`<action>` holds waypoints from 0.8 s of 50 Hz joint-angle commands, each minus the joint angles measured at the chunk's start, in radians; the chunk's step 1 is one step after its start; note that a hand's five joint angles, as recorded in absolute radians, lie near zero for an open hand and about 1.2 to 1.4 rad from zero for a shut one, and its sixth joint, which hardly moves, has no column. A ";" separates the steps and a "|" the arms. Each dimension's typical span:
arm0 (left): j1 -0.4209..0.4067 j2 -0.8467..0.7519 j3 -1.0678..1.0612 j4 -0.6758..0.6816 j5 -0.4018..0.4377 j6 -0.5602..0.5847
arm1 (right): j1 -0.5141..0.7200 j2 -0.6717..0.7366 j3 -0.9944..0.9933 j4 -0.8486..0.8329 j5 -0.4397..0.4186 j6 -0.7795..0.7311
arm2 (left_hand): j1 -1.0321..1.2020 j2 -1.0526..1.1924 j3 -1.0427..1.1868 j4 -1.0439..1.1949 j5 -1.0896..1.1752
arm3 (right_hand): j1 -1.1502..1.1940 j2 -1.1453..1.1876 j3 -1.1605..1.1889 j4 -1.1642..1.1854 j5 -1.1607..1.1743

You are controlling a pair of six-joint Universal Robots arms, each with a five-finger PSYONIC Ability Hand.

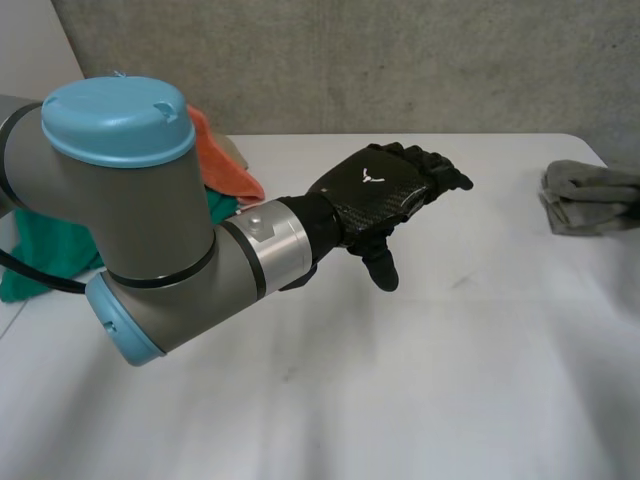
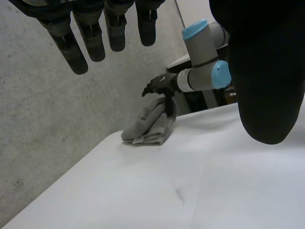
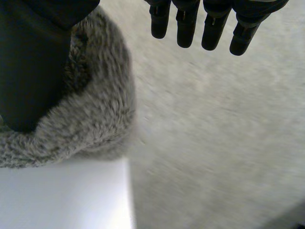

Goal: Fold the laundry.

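Your left hand (image 1: 385, 195) hangs above the middle of the white table (image 1: 420, 380), palm down. Its fingers (image 2: 71, 43) are straight and slightly spread, the thumb stands off to one side, and it grips nothing. Your left arm (image 1: 150, 220), with its grey joints and light-blue caps, reaches in from the near left. Behind it, at the table's far left, a crumpled orange cloth (image 1: 225, 160) lies against a bunched green cloth (image 1: 40, 255); the arm hides part of both, so you cannot tell how they overlap. The piece you are working on, a fuzzy grey cloth folded into a thick bundle (image 1: 590, 197), sits at the far right of the table, close to the edge by the grey concrete wall (image 1: 400, 60) and well apart from the left hand. Your right hand (image 2: 159, 86) is at the top of that bundle, where the fabric rises in a peak towards it. In the right wrist view its fingers (image 3: 214, 24) are straight and point away from the cloth, open and gripping nothing. Its thumb (image 3: 33, 62) lies across the grey pile, and you cannot tell whether it presses in.
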 commanded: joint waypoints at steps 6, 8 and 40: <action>-0.001 0.001 -0.007 0.001 -0.002 0.000 | -0.009 -0.157 0.200 -0.067 0.049 -0.234 | -0.009 -0.024 -0.023 -0.019 -0.036 | -0.044 -0.038 -0.033 -0.027 -0.042; 0.001 0.003 -0.007 0.001 -0.002 0.000 | -0.009 -0.214 0.281 -0.095 0.031 -0.228 | -0.009 -0.024 -0.023 -0.019 -0.036 | -0.044 -0.038 -0.033 -0.027 -0.042; 0.582 -0.129 0.147 0.241 -0.376 0.370 | 0.235 -1.072 1.449 -0.018 -0.450 -0.478 | 0.026 0.011 0.012 0.016 -0.001 | -0.044 -0.038 -0.033 -0.027 -0.042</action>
